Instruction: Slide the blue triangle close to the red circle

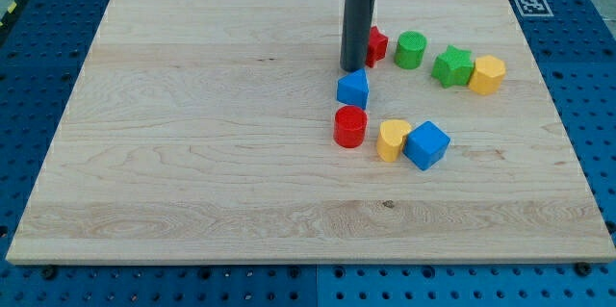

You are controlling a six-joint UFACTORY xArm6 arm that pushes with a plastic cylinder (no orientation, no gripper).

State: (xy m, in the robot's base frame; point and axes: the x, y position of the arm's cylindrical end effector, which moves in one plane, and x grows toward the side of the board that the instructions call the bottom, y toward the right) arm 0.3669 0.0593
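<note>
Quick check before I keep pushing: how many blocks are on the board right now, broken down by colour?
Red: 2, the red circle and a red block partly hidden behind my tip
Blue: 2, the blue triangle and a blue cube
Green: 2, a green cylinder and a green star
Yellow: 2, a yellow heart and a yellow hexagon
Total: 8

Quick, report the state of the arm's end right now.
No jaws, holding nothing: my tip rests just behind the blue triangle, which lies just behind the red circle.
</note>
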